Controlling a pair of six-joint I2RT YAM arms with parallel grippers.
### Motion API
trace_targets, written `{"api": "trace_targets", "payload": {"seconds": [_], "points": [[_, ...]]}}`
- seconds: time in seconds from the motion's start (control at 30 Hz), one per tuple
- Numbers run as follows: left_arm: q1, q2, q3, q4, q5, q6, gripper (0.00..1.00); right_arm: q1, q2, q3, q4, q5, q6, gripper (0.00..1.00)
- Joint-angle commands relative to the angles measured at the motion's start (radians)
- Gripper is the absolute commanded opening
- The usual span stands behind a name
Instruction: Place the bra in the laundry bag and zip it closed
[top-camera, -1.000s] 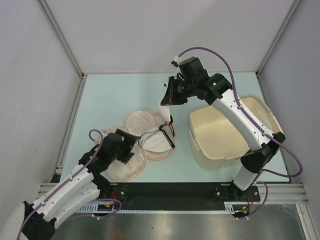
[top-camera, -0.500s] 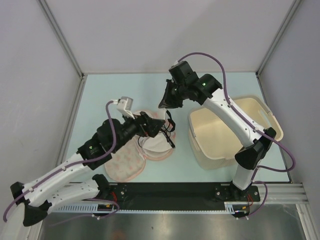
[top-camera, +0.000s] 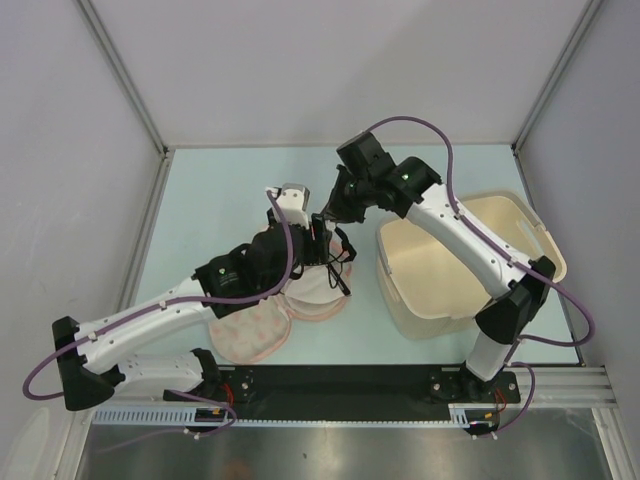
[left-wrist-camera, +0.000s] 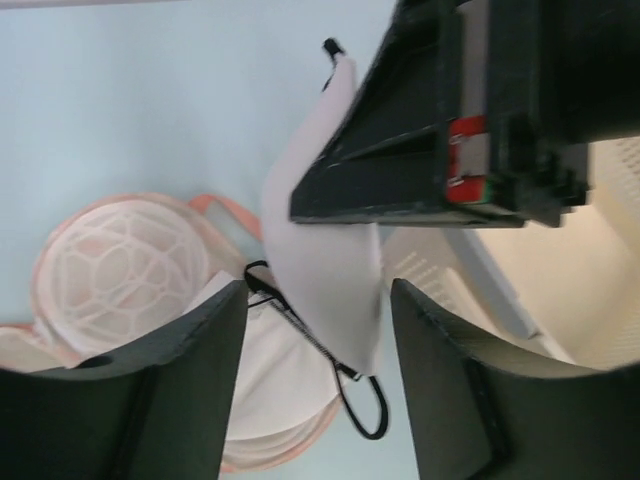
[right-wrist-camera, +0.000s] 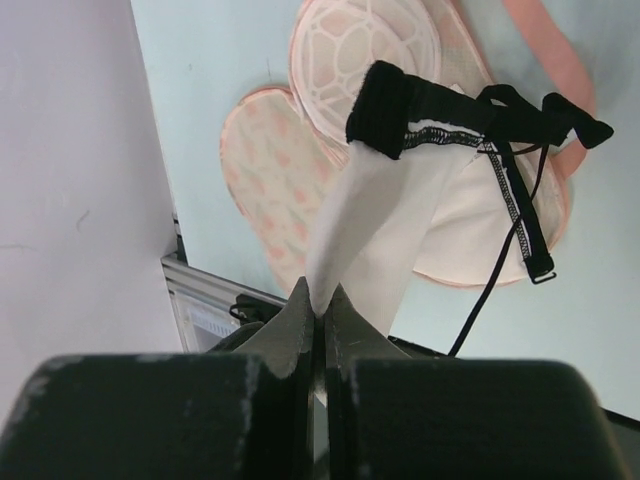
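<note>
Table (top-camera: 230, 180): bare room far and left, walls close round its edges. Basket (top-camera: 530, 225) fills the right side. Laundry bag (top-camera: 250, 340) lies open mid-table, with the bra (right-wrist-camera: 370, 215) partly on it and one end lifted. My right claw (right-wrist-camera: 318, 300) pinches that end. My left claw (left-wrist-camera: 315, 290) is spread around the hanging cloth. The red tag (left-wrist-camera: 470, 160) is unreadable.

L arm (top-camera: 150, 320) stretches fwd and rightward from its base, forearm high over the table. L gripper (top-camera: 318, 240) points away from the bases, fingers (left-wrist-camera: 170, 400) spread wide w/ nothing clamped. R arm (top-camera: 470, 235) rises from its base, forearm angled back-left, wrist tipped down. R gripper (top-camera: 331, 208) has fingers (right-wrist-camera: 285, 335) pressed together, pinching a fold of the bra (right-wrist-camera: 370, 215). Both grippers sit just beside each other.
</note>
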Motion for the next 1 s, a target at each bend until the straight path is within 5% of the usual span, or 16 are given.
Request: {"api": "trace_targets", "payload": {"seconds": [0.0,0.33,0.37,0.4,0.43,0.5,0.73,0.83,0.97], "points": [[-0.003,-0.011,0.031,-0.074,-0.086,0.017,0.58,0.005,-0.081,-0.018,0.066,0.001,0.046,0.0],[0.023,0.0,0.017,-0.065,0.009,0.029,0.52,0.016,-0.095,-0.035,0.103,-0.049,0.069,0.0],[0.031,0.0,0.015,-0.062,0.026,0.029,0.46,0.016,-0.098,-0.04,0.106,-0.06,0.072,0.0],[0.04,0.0,0.011,-0.071,0.025,0.02,0.25,0.016,-0.101,-0.043,0.115,-0.065,0.072,0.0],[0.06,0.0,0.011,-0.086,0.022,0.006,0.14,0.018,-0.106,-0.05,0.119,-0.069,0.073,0.0],[0.104,-0.003,0.02,-0.14,0.031,-0.032,0.07,0.019,-0.112,-0.052,0.124,-0.079,0.067,0.02],[0.129,-0.13,-0.035,-0.236,-0.018,-0.081,0.0,-0.005,-0.124,-0.055,0.138,-0.129,-0.04,0.53],[0.129,-0.202,-0.054,-0.309,-0.069,-0.135,0.0,-0.018,-0.143,-0.067,0.159,-0.143,-0.153,0.63],[0.129,-0.291,-0.094,-0.344,-0.113,-0.181,0.0,-0.053,-0.157,-0.112,0.175,-0.135,-0.25,0.63]]}}
